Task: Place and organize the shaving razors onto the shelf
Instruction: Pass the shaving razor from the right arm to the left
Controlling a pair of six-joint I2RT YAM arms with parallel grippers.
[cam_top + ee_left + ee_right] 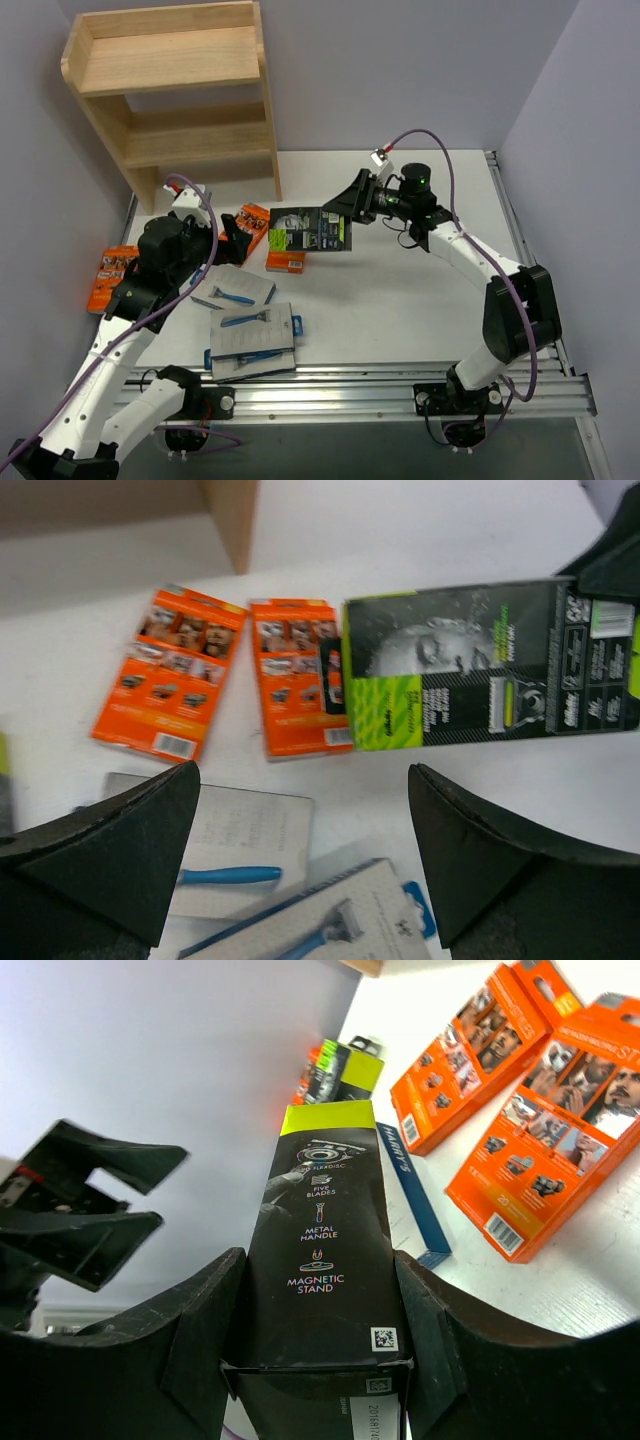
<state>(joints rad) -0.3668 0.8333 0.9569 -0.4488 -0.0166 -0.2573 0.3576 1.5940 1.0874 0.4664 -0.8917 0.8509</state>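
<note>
**Black box clamped in the right gripper, left gripper spread wide**

Closest to the arm bases: grey cards showing blue razors. Piled loosely on the white table near its front edge, with one more just beyond, partly under the left arm.

Next out: the left gripper, hanging over the table. Fingers far apart, nothing between them. Seen through its own camera: grey cards close in, then two orange packs lying flat side by side a little farther on. At the table's left edge, apart from those two, more orange packaging, half hidden by the left arm in the top view.

Around mid-table: a black box with lime-green sides, raised off the table and gripped at one end by the right gripper. Fingers pressed against its two broad faces, lime-green end pointing away from the wrist. Held with its long side about level, and overlapping the nearer orange pack in the left wrist view. Reached in from the right, the arm stretched across toward the table's centre.

Farther off, in the right wrist view only: a second black and lime box close to the wall, beside an orange pack.

Farthest: the shelf, light wood, two tiers, standing at the back left corner. All packs in view either down on the table or in the right gripper's hold.
</note>
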